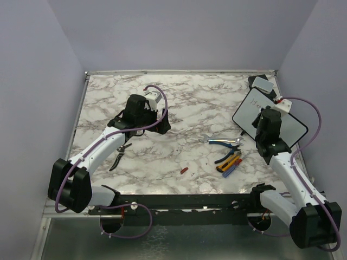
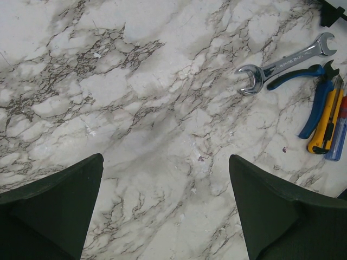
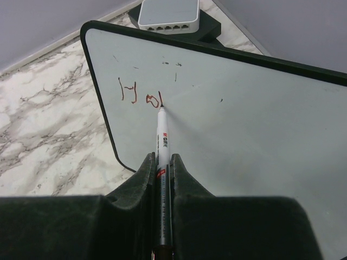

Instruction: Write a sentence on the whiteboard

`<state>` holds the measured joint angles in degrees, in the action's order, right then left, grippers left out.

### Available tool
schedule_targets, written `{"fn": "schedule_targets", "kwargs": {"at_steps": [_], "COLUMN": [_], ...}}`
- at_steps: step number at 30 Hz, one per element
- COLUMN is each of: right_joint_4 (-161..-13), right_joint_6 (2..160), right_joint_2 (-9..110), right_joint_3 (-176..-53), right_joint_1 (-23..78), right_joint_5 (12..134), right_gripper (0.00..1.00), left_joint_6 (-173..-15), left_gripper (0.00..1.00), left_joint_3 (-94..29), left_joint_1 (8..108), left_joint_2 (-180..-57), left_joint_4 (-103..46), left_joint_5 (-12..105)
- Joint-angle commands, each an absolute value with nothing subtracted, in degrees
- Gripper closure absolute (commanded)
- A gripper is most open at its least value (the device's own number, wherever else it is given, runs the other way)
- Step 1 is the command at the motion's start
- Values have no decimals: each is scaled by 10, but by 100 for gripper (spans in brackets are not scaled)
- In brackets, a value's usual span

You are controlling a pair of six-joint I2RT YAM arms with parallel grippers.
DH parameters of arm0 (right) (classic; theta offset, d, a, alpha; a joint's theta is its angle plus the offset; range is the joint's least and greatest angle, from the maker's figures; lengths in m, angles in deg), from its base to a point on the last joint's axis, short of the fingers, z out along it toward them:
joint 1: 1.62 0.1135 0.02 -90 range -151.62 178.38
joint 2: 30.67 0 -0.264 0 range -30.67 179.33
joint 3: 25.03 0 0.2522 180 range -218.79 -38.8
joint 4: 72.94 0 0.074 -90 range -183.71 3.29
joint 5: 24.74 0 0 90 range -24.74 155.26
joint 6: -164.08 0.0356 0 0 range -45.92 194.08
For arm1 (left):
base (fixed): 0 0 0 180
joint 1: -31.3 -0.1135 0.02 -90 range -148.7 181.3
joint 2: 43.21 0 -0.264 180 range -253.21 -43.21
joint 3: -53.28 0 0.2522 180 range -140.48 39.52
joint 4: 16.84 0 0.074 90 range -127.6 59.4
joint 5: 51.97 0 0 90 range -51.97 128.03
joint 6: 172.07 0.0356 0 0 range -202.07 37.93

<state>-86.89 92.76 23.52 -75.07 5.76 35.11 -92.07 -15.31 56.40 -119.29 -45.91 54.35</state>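
Observation:
The whiteboard [image 1: 249, 111] lies at the right of the marble table, white with a thin black frame; it fills the right wrist view [image 3: 244, 124]. Red marks [image 3: 138, 95] sit near its upper left corner. My right gripper [image 3: 162, 160] is shut on a white marker [image 3: 162, 135], whose tip touches the board by the last mark. In the top view my right gripper [image 1: 267, 125] hovers over the board. My left gripper [image 2: 165, 173] is open and empty above bare marble, at the table's middle left [image 1: 142, 111].
A grey-white block on a black base [image 3: 168, 13] stands behind the board [image 1: 262, 83]. A wrench [image 2: 282, 64], blue pliers [image 2: 313, 103] and a yellow cutter [image 2: 327, 122] lie mid-table. Black pruners [image 1: 120, 154] lie by the left arm; a small red piece [image 1: 184, 170] lies near the front.

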Motion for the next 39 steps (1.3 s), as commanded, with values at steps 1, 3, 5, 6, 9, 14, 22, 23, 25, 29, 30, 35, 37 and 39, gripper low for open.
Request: {"fn": "schedule_targets", "kwargs": {"at_steps": [1,3,5,6,9,14,22,23,25,29,30,35,37,39], "right_joint_4": [-899,-904,-907,-909,-913,-917,-917,-918,-919,-913,-909,-889,-882,-878], "right_joint_6": [942,946,949,951,954,954,941,940,938,942,941,934,931,929], "right_joint_2": [246,252,257,259,264,252,201,199,199,206,207,212,213,215], "right_joint_3": [-756,-755,-754,-754,-754,-755,-763,-766,-769,-770,-770,-772,-773,-775], "right_joint_1": [53,53,53,53,53,53,53,53,53,53,53,53,53,53], "right_joint_5": [352,357,362,364,369,380,399,394,382,357,356,344,340,337], "right_gripper": [100,100,100,100,100,100,100,100,100,100,100,100,100,100], "left_joint_6": [-916,-916,-916,-916,-916,-916,-916,-916,-916,-917,-917,-916,-916,-916], "left_gripper": [1,1,1,1,1,1,1,1,1,1,1,1,1,1], "left_joint_3": [-146,-146,-147,-146,-147,-146,-146,-146,-146,-146,-146,-146,-146,-146], "left_joint_1": [567,567,567,567,567,567,568,568,567,568,568,568,568,568], "left_joint_2": [-1178,-1178,-1178,-1178,-1177,-1177,-1179,-1179,-1179,-1180,-1180,-1181,-1182,-1182], "left_joint_4": [-449,-449,-449,-449,-450,-450,-449,-449,-449,-449,-449,-449,-449,-449], "left_joint_5": [557,557,557,557,557,556,556,556,556,556,556,555,555,555]}}
